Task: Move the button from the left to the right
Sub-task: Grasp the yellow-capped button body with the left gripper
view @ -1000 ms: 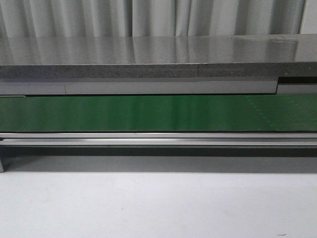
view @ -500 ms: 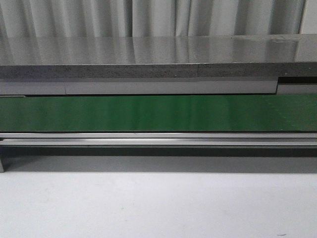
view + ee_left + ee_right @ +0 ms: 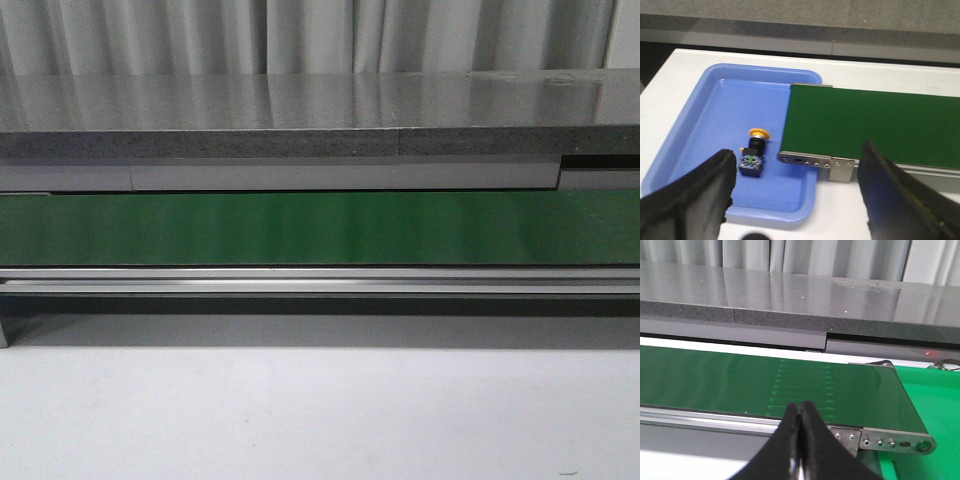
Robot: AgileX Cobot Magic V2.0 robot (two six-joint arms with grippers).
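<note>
Button point(image 3: 754, 154) lying in blue tray point(image 3: 700, 120) by belt point(image 3: 865, 125) end; left tool point(image 3: 795, 195) part open, empty, above for pickup; right tool point(image 3: 801, 427) closed, empty.

No readable text, label, brand, number or sign anywhere in the three views. Only small bluish-green marks on the button point(image 3: 752, 159), too small to make out as letters or figures.
</note>
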